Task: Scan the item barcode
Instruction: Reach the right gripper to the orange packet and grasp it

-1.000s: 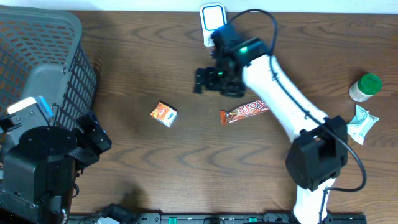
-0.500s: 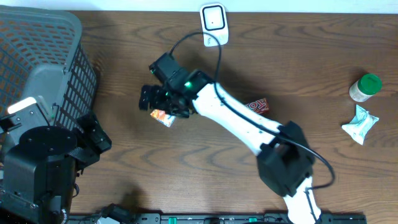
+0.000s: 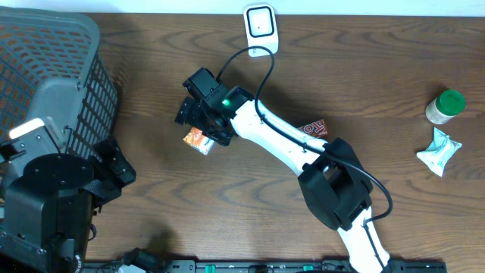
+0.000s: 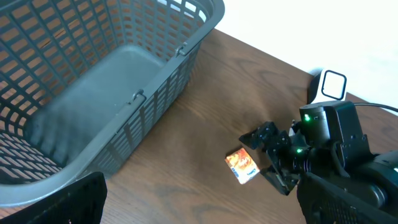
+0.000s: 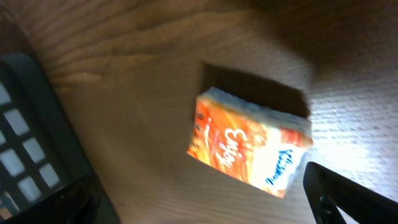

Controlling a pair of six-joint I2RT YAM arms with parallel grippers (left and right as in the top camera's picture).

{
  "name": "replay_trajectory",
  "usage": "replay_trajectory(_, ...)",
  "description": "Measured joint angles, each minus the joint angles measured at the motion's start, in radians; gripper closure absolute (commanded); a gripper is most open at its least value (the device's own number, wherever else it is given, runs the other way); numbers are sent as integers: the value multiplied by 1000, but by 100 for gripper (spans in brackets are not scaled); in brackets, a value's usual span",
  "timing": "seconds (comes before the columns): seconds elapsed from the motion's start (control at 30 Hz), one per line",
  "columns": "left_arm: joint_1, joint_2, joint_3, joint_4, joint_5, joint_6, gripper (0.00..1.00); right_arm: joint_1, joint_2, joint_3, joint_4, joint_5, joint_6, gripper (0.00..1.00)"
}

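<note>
The overhead camera sits high above the table (image 3: 379,61) and looks straight down, with the far edge at the top of its view. It takes in the whole top, from the basket (image 3: 45,68) on the left to the right edge. The left wrist camera sits at the near left and looks slantwise down and across toward the far right, past the basket to the scanner (image 4: 332,85). The right wrist camera faces down, very close to the wood. All three views share the orange packet (image 5: 249,149), which fills the middle of the right wrist view.
</note>
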Motion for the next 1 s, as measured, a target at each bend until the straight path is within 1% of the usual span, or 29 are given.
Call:
replay_trajectory(0.23,0,0,0,0,0,0,2,-1,95,1,2,-14,34,2)
replay_trajectory(0.3,0,0,0,0,0,0,2,-3,97,13,8,-21,40,2)
replay_trajectory(0.37,0,0,0,0,0,0,2,-8,100,14,8,-23,42,9)
replay_trajectory(0.43,0,0,0,0,0,0,2,-10,104,14,1,-24,47,18)
replay_trajectory(0.53,0,0,0,0,0,0,2,-11,106,14,-16,-16,49,28)
replay_trajectory(0.7,0,0,0,0,0,0,2,-12,106,14,-66,8,27,42)
replay_trajectory(0.87,0,0,0,0,0,0,2,-32,106,15,-92,7,-15,52)
replay_trajectory(1.0,0,0,0,0,0,0,2,-58,106,38,-179,5,-56,55)
